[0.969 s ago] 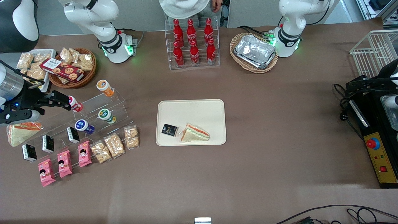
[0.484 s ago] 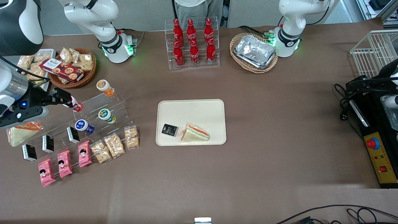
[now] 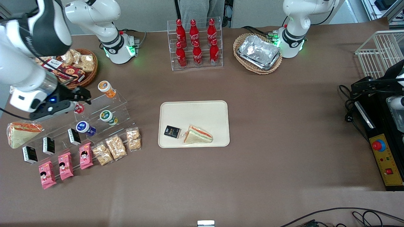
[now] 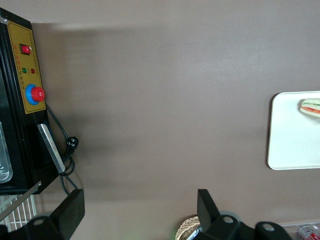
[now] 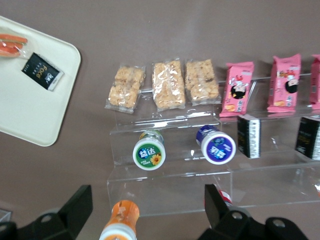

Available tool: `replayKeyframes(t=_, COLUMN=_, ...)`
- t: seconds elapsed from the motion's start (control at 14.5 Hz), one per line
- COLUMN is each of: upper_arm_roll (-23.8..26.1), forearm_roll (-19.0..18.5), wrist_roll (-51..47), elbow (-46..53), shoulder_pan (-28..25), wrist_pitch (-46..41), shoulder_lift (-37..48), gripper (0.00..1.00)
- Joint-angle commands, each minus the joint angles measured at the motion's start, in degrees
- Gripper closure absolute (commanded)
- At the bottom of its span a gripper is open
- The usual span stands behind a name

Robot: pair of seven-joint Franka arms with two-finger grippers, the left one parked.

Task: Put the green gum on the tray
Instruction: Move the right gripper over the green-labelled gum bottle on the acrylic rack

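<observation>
The green gum [image 3: 108, 116] lies on the middle step of a clear acrylic stand [image 3: 118, 105], white lid ringed in green. It also shows in the right wrist view [image 5: 149, 153]. The cream tray [image 3: 195, 112] lies mid-table and holds a sandwich and a black packet; its corner shows in the right wrist view [image 5: 30, 115]. My right gripper [image 3: 84, 95] hovers open and empty over the stand's top step, farther from the front camera than the green gum and beside the orange-lidded bottle [image 3: 106, 88]. In the right wrist view the gripper [image 5: 147, 210] straddles that orange bottle [image 5: 119, 225].
A blue-lidded bottle [image 3: 84, 128] lies beside the green gum, and a red-lidded bottle [image 3: 79, 108] sits partly under the gripper. Snack bars [image 3: 116, 146], pink packets [image 3: 66, 165] and black boxes [image 3: 49, 145] line the stand's lower steps. A cola rack [image 3: 195, 42] and a foil-tray basket [image 3: 258, 52] stand farther back.
My right gripper has moved along the stand's top step toward the orange-lidded bottle, and now partly covers the red-lidded bottle. The bottles and the tray have not moved.
</observation>
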State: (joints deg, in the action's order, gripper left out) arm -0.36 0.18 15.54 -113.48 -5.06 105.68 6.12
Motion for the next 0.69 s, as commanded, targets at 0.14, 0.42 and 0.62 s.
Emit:
replayKeyframes(t=0.14, upper_arm_roll=0.01, forearm_roll=-0.80, wrist_roll=-3.49, elbow=-16.40, shoulder_pan=-1.70, wrist_pitch=15.66, shoulder_lift=3.90, gripper=0.00)
replayKeyframes(t=0.42, upper_arm_roll=0.01, forearm_roll=-0.80, wrist_roll=-5.69, elbow=-23.71, shoulder_pan=-2.58, wrist_pitch=25.43, shoulder_lift=3.02, gripper=0.00)
replayKeyframes(t=0.62, upper_arm_roll=0.01, forearm_roll=-0.80, wrist_roll=-5.87, elbow=-27.75, shoulder_pan=-2.50, wrist_pitch=31.58, shoulder_lift=1.97, gripper=0.00)
